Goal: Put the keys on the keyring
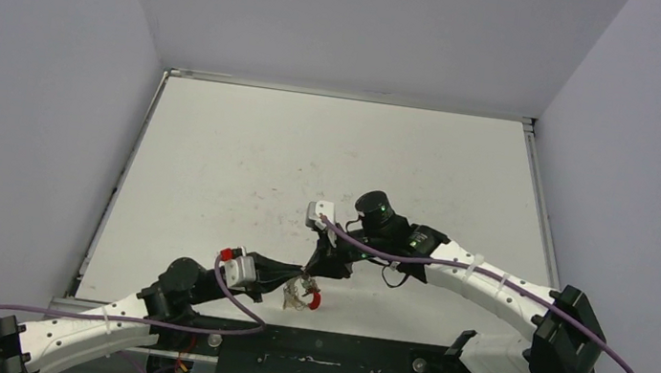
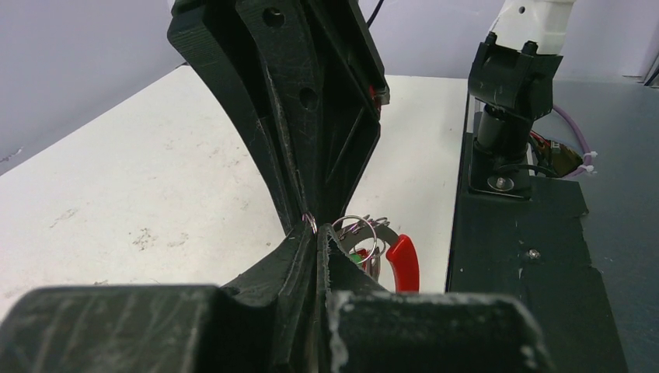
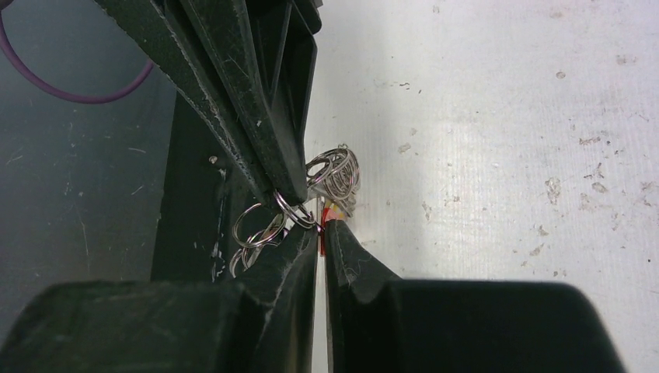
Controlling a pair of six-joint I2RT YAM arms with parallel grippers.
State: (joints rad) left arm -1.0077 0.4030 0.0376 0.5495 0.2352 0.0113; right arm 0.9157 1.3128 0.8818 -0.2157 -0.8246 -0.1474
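Both grippers meet tip to tip just inside the near edge of the white table (image 1: 332, 148), left of centre. The left gripper (image 2: 315, 235) is clamped tight on the thin wire of the keyring (image 2: 359, 220), whose red plastic piece (image 2: 402, 263) sits on the bunch's right. The right gripper (image 3: 322, 233) has its fingertips at a metal ring of the bunch. The black base plate (image 2: 528, 233) lies just beside them; broad table stretches far, left and right
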